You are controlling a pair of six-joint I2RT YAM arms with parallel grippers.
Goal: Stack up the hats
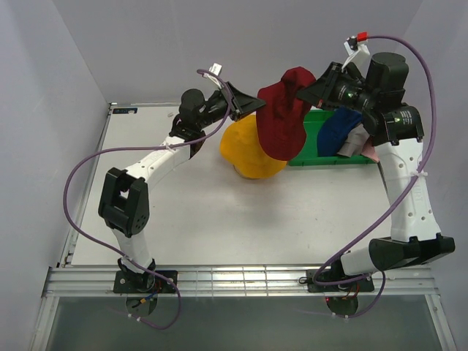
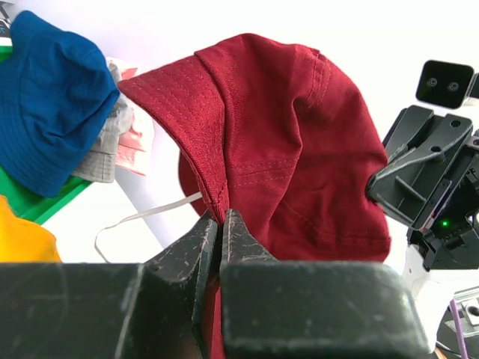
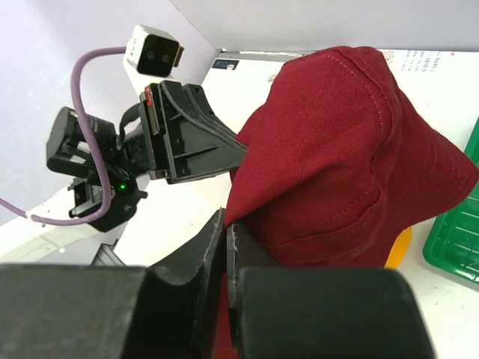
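A dark red hat (image 1: 284,113) hangs in the air between both arms, above the yellow hat (image 1: 250,150) that lies on the table. My left gripper (image 1: 256,102) is shut on the red hat's brim (image 2: 217,196) from the left. From the right, my right gripper (image 1: 306,93) is shut on the opposite edge of that hat (image 3: 344,164). A blue hat (image 1: 338,129), a grey hat (image 1: 353,143) and a pink hat (image 1: 369,151) lie piled in the green bin (image 1: 307,146). The blue hat (image 2: 49,97) also fills the left wrist view's upper left.
The green bin stands at the back right of the white table (image 1: 219,219), just right of the yellow hat. Purple cables (image 1: 73,183) loop beside each arm. A white wall closes the back and sides.
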